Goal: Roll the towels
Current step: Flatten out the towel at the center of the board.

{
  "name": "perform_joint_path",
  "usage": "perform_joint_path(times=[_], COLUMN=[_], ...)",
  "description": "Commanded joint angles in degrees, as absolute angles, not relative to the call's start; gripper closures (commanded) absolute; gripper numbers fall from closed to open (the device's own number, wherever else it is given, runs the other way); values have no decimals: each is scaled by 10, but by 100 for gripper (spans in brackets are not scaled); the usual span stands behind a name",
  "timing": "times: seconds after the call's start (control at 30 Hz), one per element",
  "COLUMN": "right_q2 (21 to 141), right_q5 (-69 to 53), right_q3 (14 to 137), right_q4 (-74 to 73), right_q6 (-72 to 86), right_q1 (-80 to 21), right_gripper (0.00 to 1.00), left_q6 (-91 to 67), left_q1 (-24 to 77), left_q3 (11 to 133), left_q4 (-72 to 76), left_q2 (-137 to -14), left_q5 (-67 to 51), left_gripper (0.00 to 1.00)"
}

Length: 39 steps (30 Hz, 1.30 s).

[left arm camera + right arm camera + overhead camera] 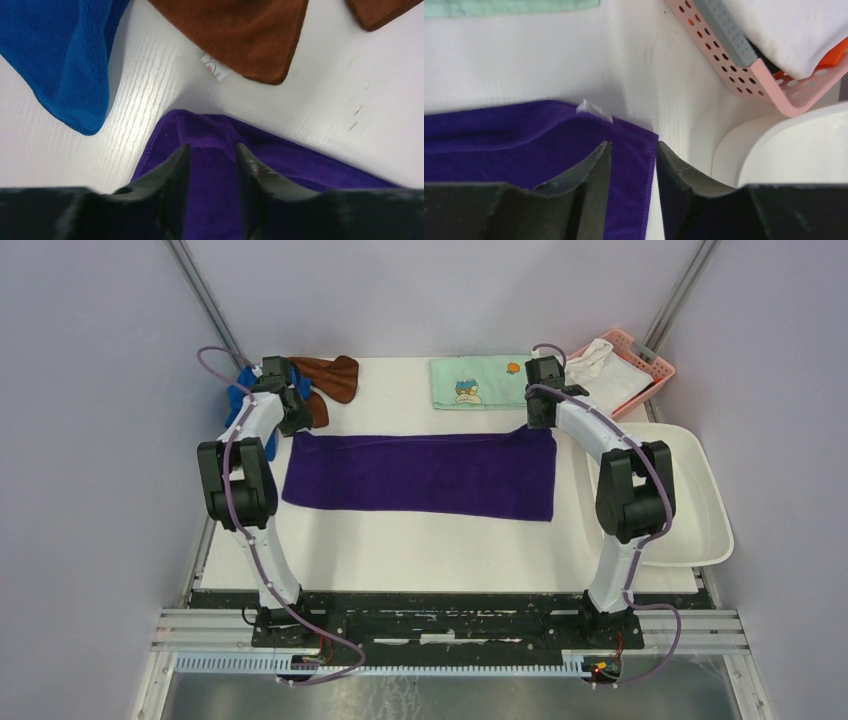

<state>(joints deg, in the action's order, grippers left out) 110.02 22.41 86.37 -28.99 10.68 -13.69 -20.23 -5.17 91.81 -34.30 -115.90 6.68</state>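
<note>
The dark purple towel (pixel 420 475) lies spread flat across the middle of the table. My left gripper (pixel 298 428) hovers low over its far left corner, open, with purple cloth (pixel 280 160) showing in the gap between the fingers (pixel 212 147). My right gripper (pixel 545 423) is open over the far right corner, one finger above the cloth (pixel 499 140) and the other just past its edge (pixel 634 145). The royal blue towel (pixel 240 390) (pixel 55 55) and the rust-brown towel (pixel 330 375) (pixel 240 30) lie crumpled at the far left, beyond the left gripper.
A pale green cartoon-print towel (pixel 475 383) (pixel 499 6) lies flat at the back. A pink perforated basket (pixel 655 368) (pixel 744 75) holding a white cloth (pixel 605 365) (pixel 789 30) stands at the back right. A white tub (pixel 700 490) (pixel 794 150) sits along the right edge.
</note>
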Motion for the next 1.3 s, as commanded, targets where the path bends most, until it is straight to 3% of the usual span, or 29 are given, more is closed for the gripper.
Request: perform_joint_path(times=[0.0,0.07,0.23,0.4,0.53,1.07,1.27], right_q2=[1071,1051,993,939,928,918,895], right_q5=[218,208,121,5,-25,-6,8], right_q3=[912,902,834,706,639,502,469], right_q4=[-289,-303,-344,-315,-296,-299,-313], right_q6=[109,115,155,215,233,273,290], right_q1=[-133,-133,-133,-135,-134,-118,-117], right_gripper=[47,38,28,26,25,22,21], left_q6=[-209,-210,-227,-248,-245,-222,-221], left_q1=[-55,-55,-54,-54,-54,-83,-87], left_q3=[947,932,826,681,633,585,574], left_q4=[-322,-320,-304,-266,-255,-279,-316], left_q2=[-1118,-1083,-984,-916,-929,-1006,-949], left_q5=[67,66,25,-27,-28,17,28], left_gripper=[46,41,34,27,26,25,24])
